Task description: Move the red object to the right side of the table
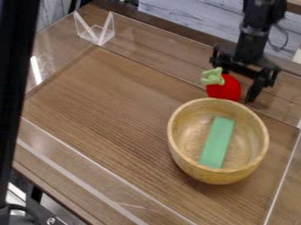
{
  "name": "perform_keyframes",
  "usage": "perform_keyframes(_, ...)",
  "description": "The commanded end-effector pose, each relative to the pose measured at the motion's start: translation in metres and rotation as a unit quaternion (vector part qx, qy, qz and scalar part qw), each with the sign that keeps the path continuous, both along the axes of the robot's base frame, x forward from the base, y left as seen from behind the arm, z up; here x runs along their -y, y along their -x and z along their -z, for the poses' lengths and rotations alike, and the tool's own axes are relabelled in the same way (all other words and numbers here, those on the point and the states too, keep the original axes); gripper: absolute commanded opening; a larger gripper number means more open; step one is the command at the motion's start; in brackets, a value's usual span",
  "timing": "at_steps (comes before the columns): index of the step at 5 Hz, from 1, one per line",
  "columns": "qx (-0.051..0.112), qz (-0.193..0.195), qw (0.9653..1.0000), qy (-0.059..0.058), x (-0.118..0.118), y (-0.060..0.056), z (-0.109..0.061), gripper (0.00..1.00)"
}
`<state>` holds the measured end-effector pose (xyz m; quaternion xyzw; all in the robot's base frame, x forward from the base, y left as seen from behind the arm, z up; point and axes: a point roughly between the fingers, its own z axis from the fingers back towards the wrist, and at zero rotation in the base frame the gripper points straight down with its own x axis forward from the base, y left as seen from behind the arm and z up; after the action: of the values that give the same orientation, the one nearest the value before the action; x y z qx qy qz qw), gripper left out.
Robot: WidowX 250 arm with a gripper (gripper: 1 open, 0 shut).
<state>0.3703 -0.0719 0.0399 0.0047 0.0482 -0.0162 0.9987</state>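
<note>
a brown wooden surface, with pale walls around it
the grain of the wood is seen in long lines, and a soft shine lies over it. low clear walls stand along the lower left side. at the top, a whitish, streaked panel is behind the far edge. the light is even and rather mild.

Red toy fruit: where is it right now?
Camera view, right side: the red toy fruit sits just behind the wooden bowl, at the gripper.
</note>
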Motion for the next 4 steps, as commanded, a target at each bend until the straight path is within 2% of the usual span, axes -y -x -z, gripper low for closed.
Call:
perform_keyframes(1,0.027,-0.018,0.9995,-0.002,0.004,-0.003,0.001,1.0)
perform_keyframes(3,0.014,-0.042,0.999,-0.011,-0.006,-0.005,-0.016,1.0)
perform_keyframes(4,0.008,-0.045,0.9989,-0.014,0.003,0.0,-0.023,1.0)
